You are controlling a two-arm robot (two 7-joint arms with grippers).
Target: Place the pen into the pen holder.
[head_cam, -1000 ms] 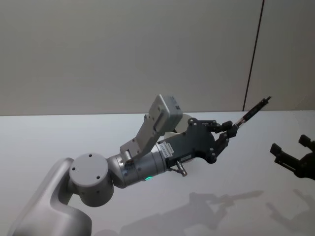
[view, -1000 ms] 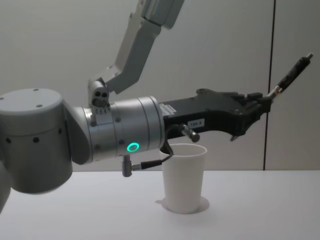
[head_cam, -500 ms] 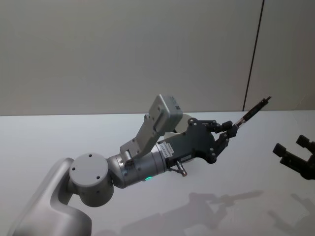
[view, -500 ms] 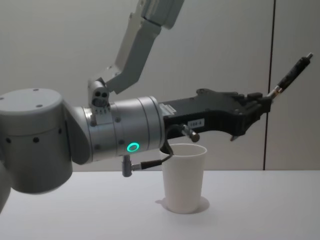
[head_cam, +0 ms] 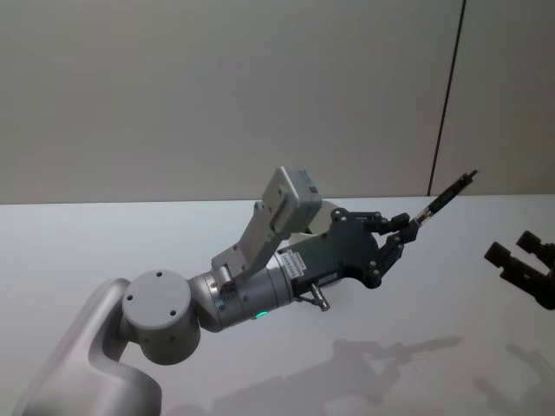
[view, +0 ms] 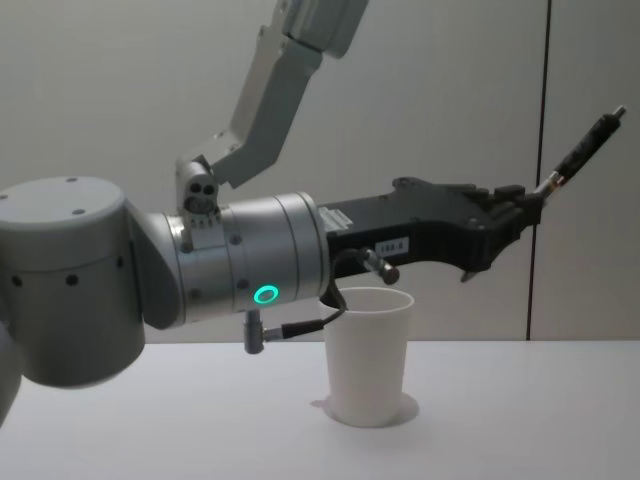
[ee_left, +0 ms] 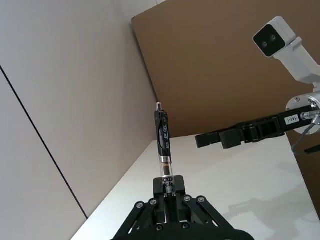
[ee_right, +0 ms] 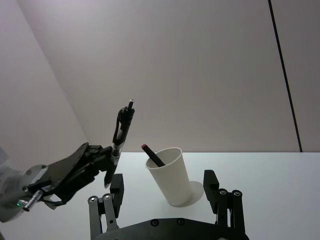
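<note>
My left gripper (head_cam: 408, 227) is shut on the lower end of a black pen (head_cam: 449, 194), which slants up and away from the fingers. In the chest view the pen (view: 585, 150) is held high, above and to the right of the pen holder (view: 368, 355), a white paper cup standing on the table under the left gripper's body. The right wrist view shows the pen holder (ee_right: 170, 177) with another dark, red-tipped pen (ee_right: 152, 155) leaning inside it. My right gripper (head_cam: 513, 247) hangs open at the right edge of the head view, holding nothing.
A white table (head_cam: 104, 243) runs back to a plain grey wall (head_cam: 217, 87). The left arm's large grey joint (view: 70, 280) stands close before the chest camera. In the left wrist view the right arm's gripper (ee_left: 220, 139) reaches in farther off.
My right gripper has drawn back toward the right edge of the head view. The left gripper, the pen and the cup have not moved.
</note>
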